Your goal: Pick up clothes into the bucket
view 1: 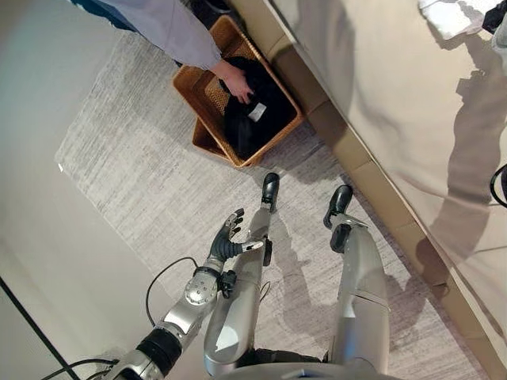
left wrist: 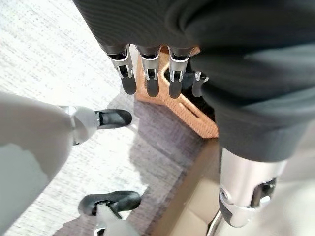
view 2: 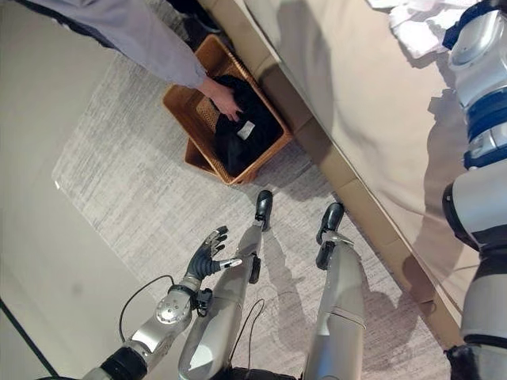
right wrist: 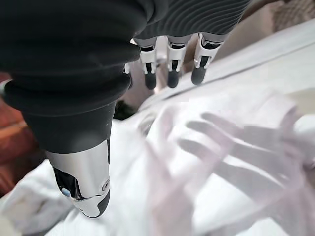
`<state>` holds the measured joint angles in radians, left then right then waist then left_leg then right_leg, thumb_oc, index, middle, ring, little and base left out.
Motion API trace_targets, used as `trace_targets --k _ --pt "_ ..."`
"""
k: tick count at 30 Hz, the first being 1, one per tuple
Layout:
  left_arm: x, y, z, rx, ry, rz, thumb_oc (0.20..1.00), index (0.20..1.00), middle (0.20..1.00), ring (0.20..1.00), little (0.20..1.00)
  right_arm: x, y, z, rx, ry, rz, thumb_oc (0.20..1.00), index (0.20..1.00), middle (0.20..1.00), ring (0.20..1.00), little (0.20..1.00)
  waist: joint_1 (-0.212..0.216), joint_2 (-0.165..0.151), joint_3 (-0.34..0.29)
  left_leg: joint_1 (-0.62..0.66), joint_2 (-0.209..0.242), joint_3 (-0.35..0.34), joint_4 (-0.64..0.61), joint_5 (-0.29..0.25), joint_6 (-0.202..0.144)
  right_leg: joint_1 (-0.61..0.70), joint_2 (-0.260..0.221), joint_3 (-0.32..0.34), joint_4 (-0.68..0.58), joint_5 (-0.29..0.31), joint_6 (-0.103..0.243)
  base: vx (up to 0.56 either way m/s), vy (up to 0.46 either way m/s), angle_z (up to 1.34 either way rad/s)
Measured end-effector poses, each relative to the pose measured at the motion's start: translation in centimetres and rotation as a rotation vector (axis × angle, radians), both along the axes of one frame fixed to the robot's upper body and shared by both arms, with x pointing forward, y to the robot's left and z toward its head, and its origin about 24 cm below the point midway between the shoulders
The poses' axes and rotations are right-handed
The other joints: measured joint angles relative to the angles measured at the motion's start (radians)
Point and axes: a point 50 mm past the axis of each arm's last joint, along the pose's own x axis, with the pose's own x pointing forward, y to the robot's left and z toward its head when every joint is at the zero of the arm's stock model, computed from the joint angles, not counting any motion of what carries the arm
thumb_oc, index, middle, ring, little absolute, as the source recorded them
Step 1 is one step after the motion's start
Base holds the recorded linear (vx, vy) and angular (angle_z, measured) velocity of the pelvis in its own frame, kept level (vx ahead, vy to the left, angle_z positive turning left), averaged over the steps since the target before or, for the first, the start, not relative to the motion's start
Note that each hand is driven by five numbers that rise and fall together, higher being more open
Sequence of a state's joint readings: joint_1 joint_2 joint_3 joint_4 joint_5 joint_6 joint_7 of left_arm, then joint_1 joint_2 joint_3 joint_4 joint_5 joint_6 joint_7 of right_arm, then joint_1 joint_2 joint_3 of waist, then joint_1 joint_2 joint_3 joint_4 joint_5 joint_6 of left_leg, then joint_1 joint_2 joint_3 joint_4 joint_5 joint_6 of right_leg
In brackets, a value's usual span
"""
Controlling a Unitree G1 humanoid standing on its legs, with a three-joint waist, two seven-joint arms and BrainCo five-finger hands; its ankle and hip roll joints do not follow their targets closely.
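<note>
Starting at your left, the left hand (view 1: 229, 238) hangs low beside the robot over the grey rug (view 1: 127, 158), fingers straight and relaxed, holding nothing. In its wrist view the fingers (left wrist: 152, 81) point toward a corner of the wicker basket (left wrist: 192, 110).

Further up and to the right, the wicker basket (view 1: 194, 87) stands on the rug close against the base of the bed (view 1: 348, 150). A black garment (view 1: 253, 107) with a small white label lies inside it. A person's hand (view 1: 235, 81) in a grey sleeve (view 1: 170, 28) reaches in from above and rests on the garment.

To the right, the bed's beige sheet (view 1: 380, 79) runs diagonally across your view. At its far upper corner lies a crumpled white garment (view 2: 416, 24), still on the bed and well apart from the basket.

At your far right, the right arm reaches up over the bed. In its wrist view the right hand (right wrist: 170, 66) hovers just above the white cloth (right wrist: 206, 162), fingers spread and straight, thumb apart from them, gripping nothing. You cannot tell from the pictures whether the fingertips touch the cloth.
</note>
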<state>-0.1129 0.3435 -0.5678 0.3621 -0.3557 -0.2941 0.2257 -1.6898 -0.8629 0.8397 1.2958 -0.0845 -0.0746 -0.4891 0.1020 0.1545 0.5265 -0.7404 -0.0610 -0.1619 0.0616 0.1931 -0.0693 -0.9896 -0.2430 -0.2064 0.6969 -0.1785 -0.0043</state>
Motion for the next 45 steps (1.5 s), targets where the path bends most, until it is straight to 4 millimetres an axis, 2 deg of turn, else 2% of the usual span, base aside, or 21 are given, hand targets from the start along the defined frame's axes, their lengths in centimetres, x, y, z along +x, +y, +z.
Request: trace_targets --k 13,14,15,16,20,25,34,40,45 --pt "0.2 -0.3 1.2 -0.049 -0.037 -0.008 1.0 1.0 1.0 1.0 1.0 -0.4 -1.1 0.3 0.072 0.046 0.011 1.0 1.0 1.0 1.0 1.0 0.017 0.0 0.0 -0.084 -0.024 -0.031 0.025 0.006 0.003 -0.056 -0.028 -0.023 0.006 -0.001 -0.002 0.01 -0.003 0.08" --pt "0.2 -0.3 1.3 -0.05 -0.038 -0.009 1.0 1.0 1.0 1.0 1.0 -0.4 -1.1 0.3 0.075 0.048 0.011 0.586 0.586 0.586 0.586 0.586 0.018 0.0 0.0 -0.089 -0.025 -0.032 0.027 0.006 0.003 -0.06 -0.029 -0.023 0.006 -0.001 -0.002 0.0 0.0 0.0" --pt "0.2 -0.3 1.3 -0.051 -0.039 -0.009 1.0 1.0 1.0 1.0 1.0 -0.4 -1.2 0.4 0.078 0.052 0.008 0.316 0.316 0.316 0.316 0.316 0.018 0.0 0.0 -0.101 -0.026 -0.032 0.034 0.006 0.003 -0.067 -0.029 -0.024 0.007 -0.001 -0.002 0.0 0.0 0.0" --pt "0.2 -0.3 1.3 -0.051 -0.039 -0.008 1.0 1.0 1.0 1.0 1.0 -0.4 -1.3 0.4 0.08 0.052 0.007 0.2 0.2 0.2 0.2 0.2 0.018 0.0 0.0 -0.107 -0.026 -0.033 0.039 0.007 0.003 -0.07 -0.029 -0.026 0.008 0.0 -0.002 0.0 0.0 0.0" --pt "0.3 -0.2 1.4 -0.071 -0.033 -0.001 1.0 1.0 1.0 1.0 1.0 -0.8 -1.4 1.1 0.085 0.034 0.007 0.2 0.2 0.2 0.2 0.2 0.016 -0.001 0.0 -0.132 -0.029 -0.036 0.057 0.006 0.003 -0.081 -0.032 -0.034 0.006 0.002 0.0 0.01 0.006 0.03" --pt "0.5 -0.1 2.4 -0.093 -0.071 -0.003 1.0 1.0 1.0 1.0 1.0 -1.4 -2.0 1.4 0.103 0.013 0.007 0.2 0.2 0.2 0.2 0.2 0.015 -0.003 0.0 -0.157 -0.03 -0.06 0.072 0.006 0.003 -0.083 -0.035 -0.058 0.001 0.003 0.001 0.01 0.003 0.07" --pt "1.0 1.4 3.1 -0.059 -0.102 0.029 1.0 1.0 1.0 1.0 1.0 -1.9 -1.3 2.5 0.136 -0.09 0.076 0.2 0.2 0.2 0.2 0.2 -0.003 -0.04 -0.008 -0.19 -0.037 -0.073 0.101 0.006 0.003 -0.087 -0.039 -0.077 -0.007 0.016 0.009 0.0 0.016 0.02" --pt "1.5 2.9 3.4 -0.004 -0.118 0.054 1.0 1.0 1.0 1.0 1.0 -2.3 -0.6 3.4 0.108 -0.159 0.104 0.2 0.2 0.2 0.2 0.2 -0.009 -0.066 -0.006 -0.105 -0.031 -0.07 0.12 0.0 0.002 0.03 -0.023 -0.079 -0.066 0.048 0.02 -0.03 0.053 -0.08" --pt "1.7 4.8 3.3 0.064 -0.113 0.085 1.0 1.0 1.0 1.0 1.0 -2.6 0.6 4.1 0.075 -0.22 0.144 0.2 0.2 0.2 0.2 0.2 -0.022 -0.118 -0.02 -0.016 -0.016 -0.057 0.125 -0.027 0.01 0.152 0.009 -0.07 -0.153 0.071 0.055 -0.03 0.04 -0.16"
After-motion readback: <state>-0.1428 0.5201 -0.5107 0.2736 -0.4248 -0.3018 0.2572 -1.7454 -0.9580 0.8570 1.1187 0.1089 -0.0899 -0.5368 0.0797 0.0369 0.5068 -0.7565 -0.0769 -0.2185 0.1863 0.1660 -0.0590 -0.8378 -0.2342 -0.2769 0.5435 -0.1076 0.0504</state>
